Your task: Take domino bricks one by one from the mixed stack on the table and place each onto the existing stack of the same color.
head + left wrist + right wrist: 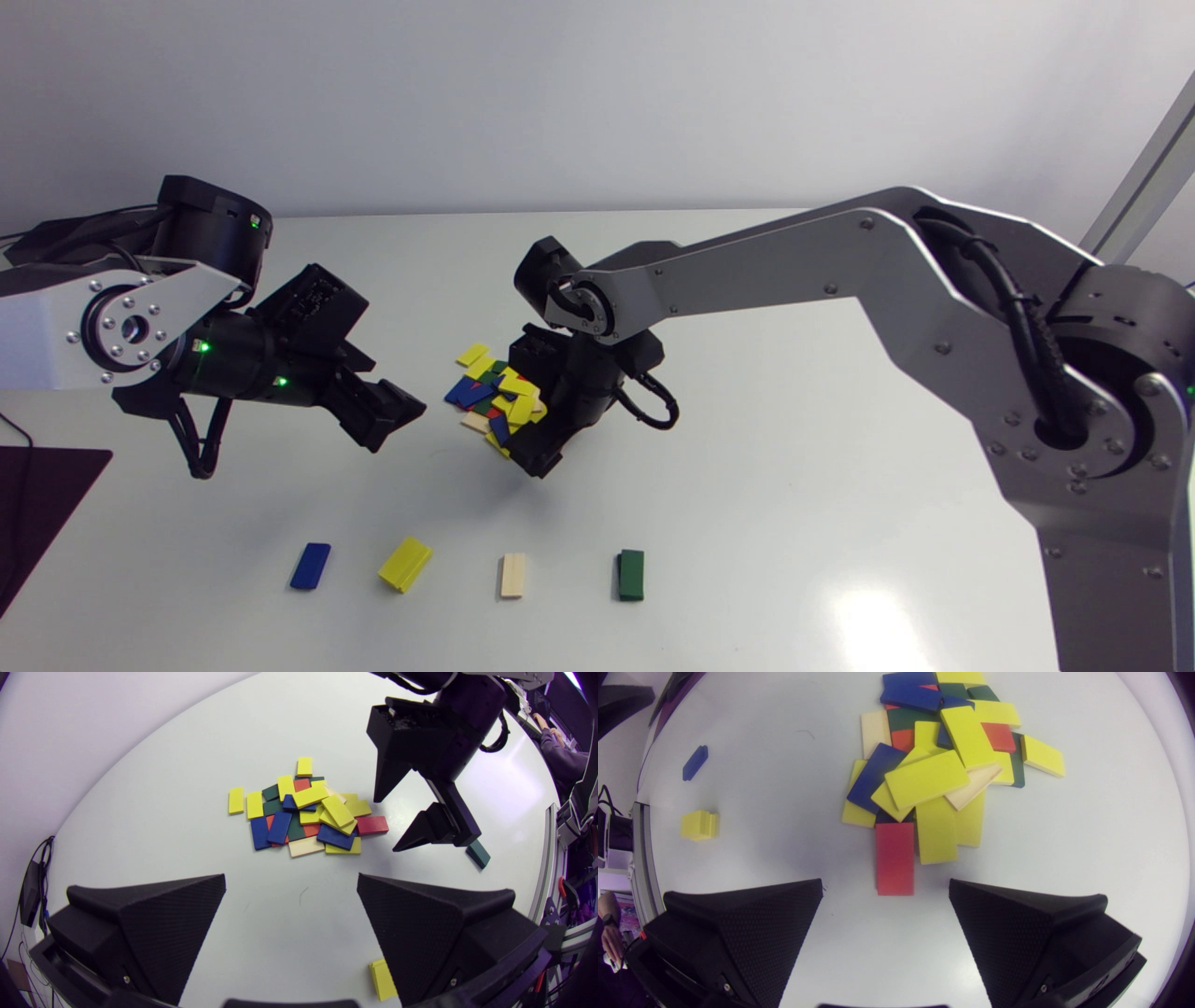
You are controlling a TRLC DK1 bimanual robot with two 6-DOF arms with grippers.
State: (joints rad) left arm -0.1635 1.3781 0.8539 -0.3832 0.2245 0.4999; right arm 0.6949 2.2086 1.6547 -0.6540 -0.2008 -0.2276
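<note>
Fingers [752, 933] of the right gripper [886, 880] stand wide apart, gripping nothing. A red brick [895, 858] lies flat on the table [1087, 858] just ahead of the gap, its near end reaching between the tips without touching them. Beyond it sprawls the mixed stack [934, 765] of yellow, blue, green, red and cream bricks.

From the head camera, with twelve o'clock at the far table edge, this gripper hangs at the pile's four o'clock edge. The left gripper [291, 875] is spread wide too and empty, at the pile's nine o'clock and apart from it. Toward six o'clock, well apart from the pile, runs a row from seven round to five o'clock: blue stack [310, 566], yellow stack [405, 564], cream stack [513, 575], green stack [631, 574].
</note>
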